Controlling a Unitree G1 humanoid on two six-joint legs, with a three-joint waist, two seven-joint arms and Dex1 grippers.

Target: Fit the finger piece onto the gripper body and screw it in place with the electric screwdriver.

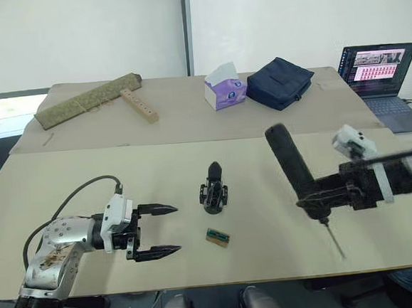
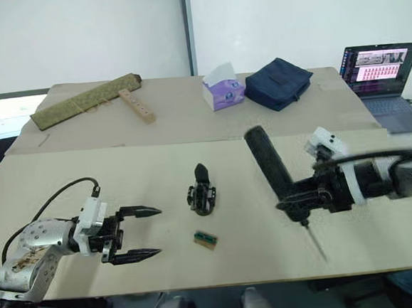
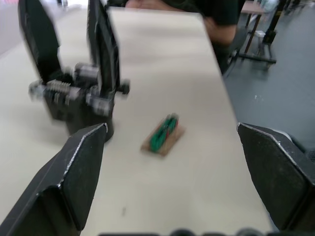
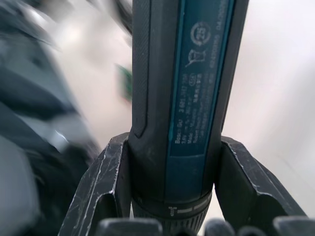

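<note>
- Right now I am looking over the long beige table (image 1: 65,179), the biggest thing here; its near edge is running out of the head views.
- On the far half a navy bag (image 1: 279,82), a tissue box (image 1: 224,85), a rolled mat (image 1: 87,100) and a wooden strip (image 1: 139,106) are lying; a laptop (image 1: 383,76) is sitting at the far right, its screen too small for me to read.
- My right gripper (image 1: 311,197) is clenching the electric screwdriver (image 1: 291,159) near its lower end; the black barrel is slanting up and away, the thin bit is pointing down toward the table, right of centre. In the right wrist view the two fingers (image 4: 106,182) are pressing both sides of the barrel, and everything behind it is blurring out.
- My left gripper (image 1: 158,231) is hovering over the near left of the table with its fingers spread apart and nothing between them.
- The gripper body (image 1: 213,191) is standing at table centre, between my two grippers, two pointed fingers sticking up; in the left wrist view its top is being cut off.
- A small green block (image 1: 217,236) is lying just nearer than the gripper body, apart from it.
- I cannot make out the finger piece as a separate thing.
</note>
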